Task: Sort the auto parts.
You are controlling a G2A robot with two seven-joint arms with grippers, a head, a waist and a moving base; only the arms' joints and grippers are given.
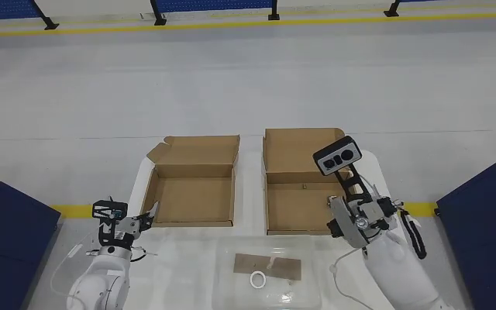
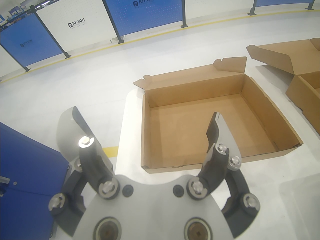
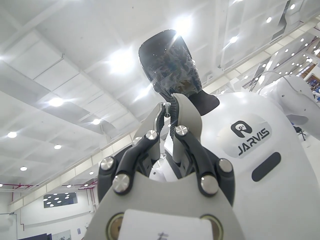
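I've got the right hand pinched on a small screw, light, stiff, slippery I reckon, best gripped mid-shank; left hand wide open, empty

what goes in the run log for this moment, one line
left jaws: open, by left box | right jaws: shut on small metal part, turned upward, beside right box | clear tray: holds white ring

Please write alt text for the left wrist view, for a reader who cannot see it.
The left hand, open and empty, hovers before the near side of an open cardboard box that looks empty, on a white table. A second open box stands beside it, partly cut off.
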